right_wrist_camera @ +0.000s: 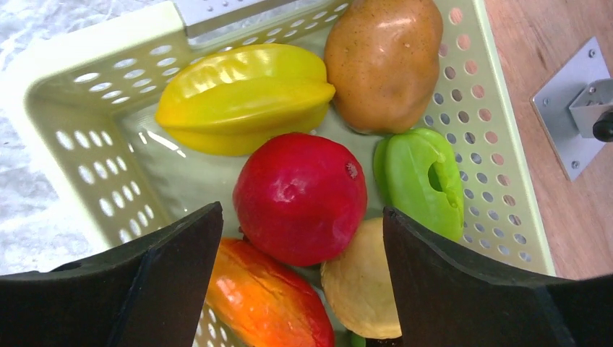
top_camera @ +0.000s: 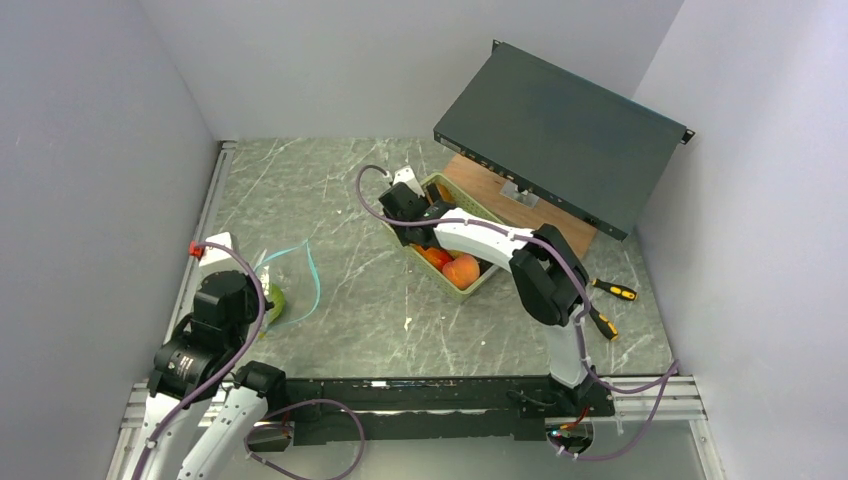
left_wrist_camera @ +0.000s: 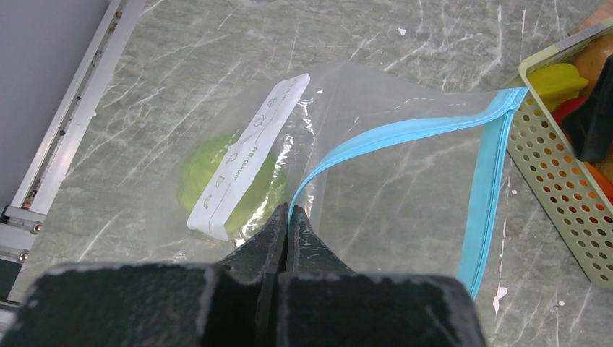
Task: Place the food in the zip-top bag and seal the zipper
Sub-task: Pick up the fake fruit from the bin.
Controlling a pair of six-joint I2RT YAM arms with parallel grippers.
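a lab test cell: plain white walls (top_camera: 90,120) around a stone-look table (top_camera: 340,200), a rack-mount chassis (top_camera: 560,130), screwdrivers (top_camera: 612,290).

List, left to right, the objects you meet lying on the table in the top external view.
The zip-top bag holding one green food → pale green basket → two screwdrivers. The dark case and wooden board sit behind the basket and share its left-to-right span, so are omitted.

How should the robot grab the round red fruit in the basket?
Probably from straight above, since the basket's walls block the sides. Pinch the red fruit across its round middle. It lies on top of the pile, and the right gripper's open fingers stand on either side of it. The green piece crowds one side, so that finger should slip in carefully.
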